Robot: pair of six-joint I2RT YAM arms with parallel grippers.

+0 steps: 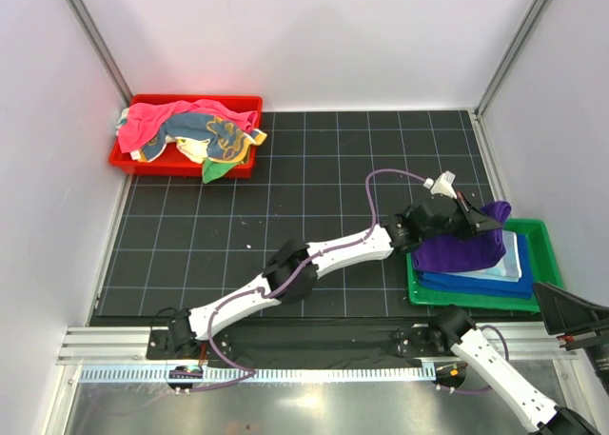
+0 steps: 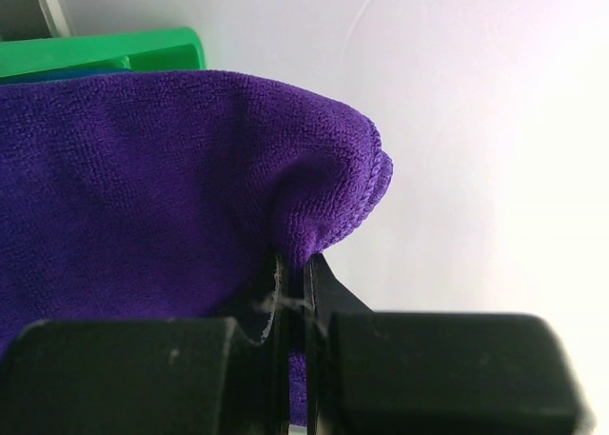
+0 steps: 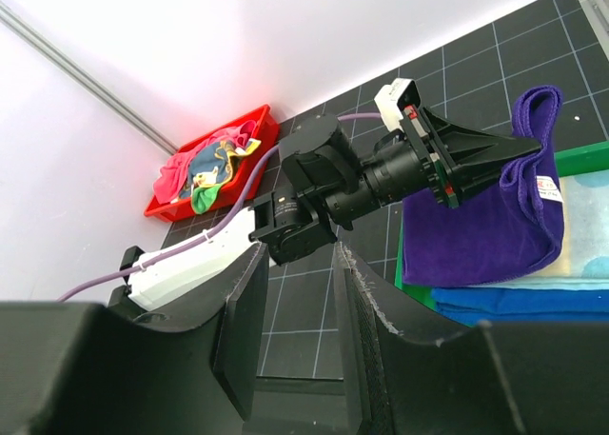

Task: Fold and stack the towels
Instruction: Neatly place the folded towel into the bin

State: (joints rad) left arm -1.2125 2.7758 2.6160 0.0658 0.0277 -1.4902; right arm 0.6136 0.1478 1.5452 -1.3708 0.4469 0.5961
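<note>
- Left hand (image 2: 300, 268) was clamped on the purple towel (image 1: 457, 251), seemingly settling it onto the stack (image 1: 509, 264) at the desk's (image 1: 333, 168) right edge.
- Right hand (image 3: 303, 302) waited apart, empty.

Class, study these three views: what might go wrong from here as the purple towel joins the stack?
1. The left pincer grips only a small fold at the edge of the purple towel; it may slip free or unfold.
2. The towel lies bunched and askew on the blue towel in the green tray; pulling it might drag the stack crooked.
</note>
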